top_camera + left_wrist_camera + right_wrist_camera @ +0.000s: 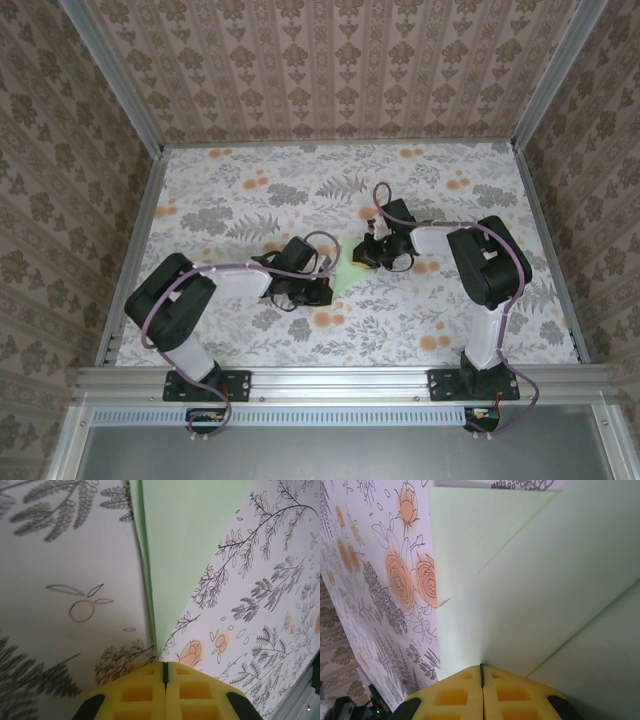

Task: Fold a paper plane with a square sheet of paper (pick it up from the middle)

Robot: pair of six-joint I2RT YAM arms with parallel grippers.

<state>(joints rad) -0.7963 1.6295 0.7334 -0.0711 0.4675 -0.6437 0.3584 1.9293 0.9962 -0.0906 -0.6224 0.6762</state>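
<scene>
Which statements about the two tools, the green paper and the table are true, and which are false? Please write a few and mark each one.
1. The left tool and the right tool are both shut. True.
2. The green paper is between the two tools, near the middle of the table. True.
3. The green paper is a flat, unfolded square. False: it shows folded layers, and it narrows to a point at the left tool.
4. The table is plain white. False: it has a print of flowers and leaves.
5. The tips of both tools are yellow. True.
</scene>
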